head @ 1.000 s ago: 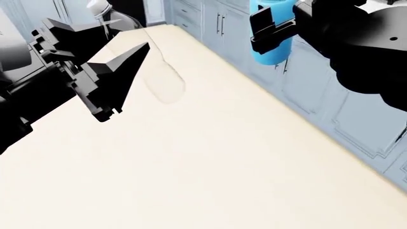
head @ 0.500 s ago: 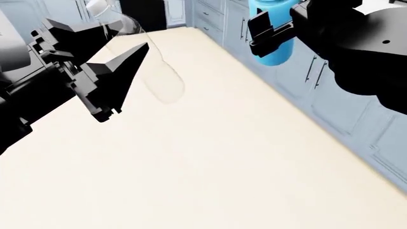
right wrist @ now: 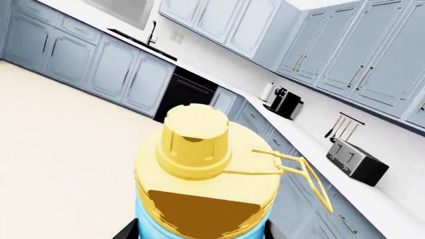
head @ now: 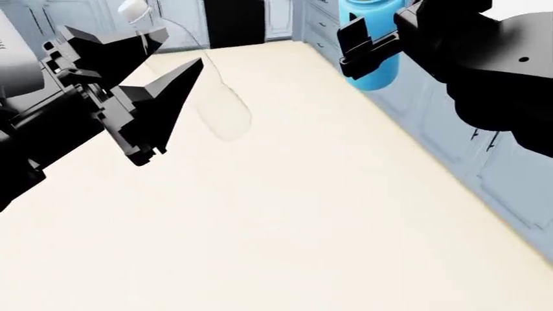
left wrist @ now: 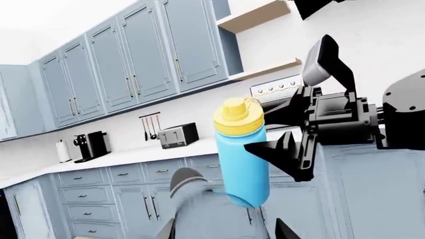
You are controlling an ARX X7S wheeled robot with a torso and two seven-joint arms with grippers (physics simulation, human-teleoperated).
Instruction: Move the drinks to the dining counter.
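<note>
Held tilted in the air is the clear bottle (head: 212, 107), with my left gripper (head: 177, 52) shut on it and its small white cap (head: 131, 9) pointing up and away. In the left wrist view the clear bottle (left wrist: 212, 211) fills the gap of the left gripper (left wrist: 222, 234). The sky-blue flask (head: 372, 68) hangs in my right gripper (head: 376, 39), which is shut on its body. Up close, the flask (right wrist: 199, 184) shows its yellow lid and loop above the right gripper (right wrist: 199, 234). The flask (left wrist: 242, 159) also appears in the left wrist view. The dining counter is out of view.
Below both arms lies cream floor (head: 302, 214). Blue-grey base cabinets (head: 484, 149) run along the right, with a black appliance (head: 233, 19) at the far end. A worktop carries a toaster (left wrist: 178, 135) and a knife block (left wrist: 89, 146).
The head view has swung: the cabinets and the black appliance slid rightward across it. Both arms and the bottles in them keep their places in the picture.
</note>
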